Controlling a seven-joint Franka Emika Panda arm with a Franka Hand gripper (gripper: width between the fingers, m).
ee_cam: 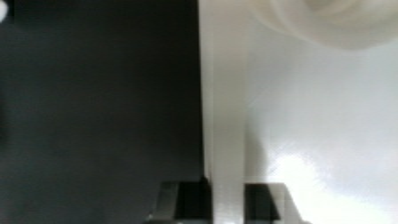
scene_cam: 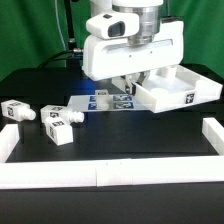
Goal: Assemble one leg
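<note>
Three legs, short white blocks with black-and-white tags, lie on the black table at the exterior view's left: one (scene_cam: 18, 112) alone and two together. My gripper (scene_cam: 128, 82) is far from them, down at the near-left wall of the wide white tray-like piece (scene_cam: 185, 92). In the wrist view my gripper (ee_cam: 222, 203) straddles that thin white wall (ee_cam: 221, 120), with a dark finger (ee_cam: 183, 203) pressed against each side. A round socket (ee_cam: 329, 20) of the tray-like piece shows beyond. No leg shows in the wrist view.
The marker board (scene_cam: 100, 100) lies flat behind the legs, partly under the gripper. A low white fence runs along the table's front (scene_cam: 100, 175) and up the exterior view's right (scene_cam: 212, 135) and left (scene_cam: 8, 140) sides.
</note>
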